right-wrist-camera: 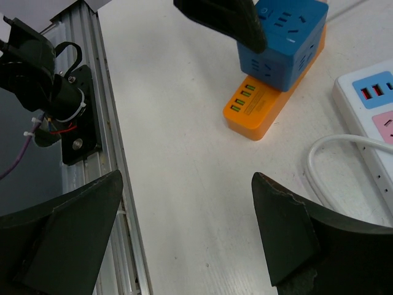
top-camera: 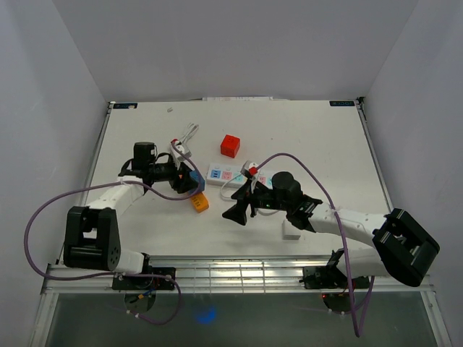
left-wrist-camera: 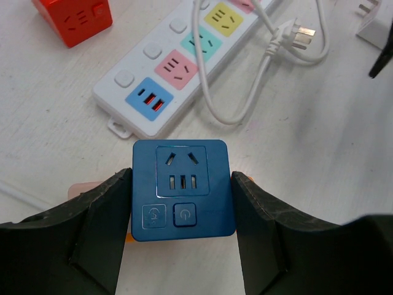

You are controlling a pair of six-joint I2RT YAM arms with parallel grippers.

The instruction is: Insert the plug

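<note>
Steadying seems the aim: left fingers pinch the blue socket cube in the air above the orange block, right fingers hang spread and empty, and the white plug lies beside the power strip, midway between the side edges of the desk.

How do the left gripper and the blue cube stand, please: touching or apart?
Touching. The left wrist view shows the left gripper's fingers flush against both sides of the blue cube, with no gap.
</note>
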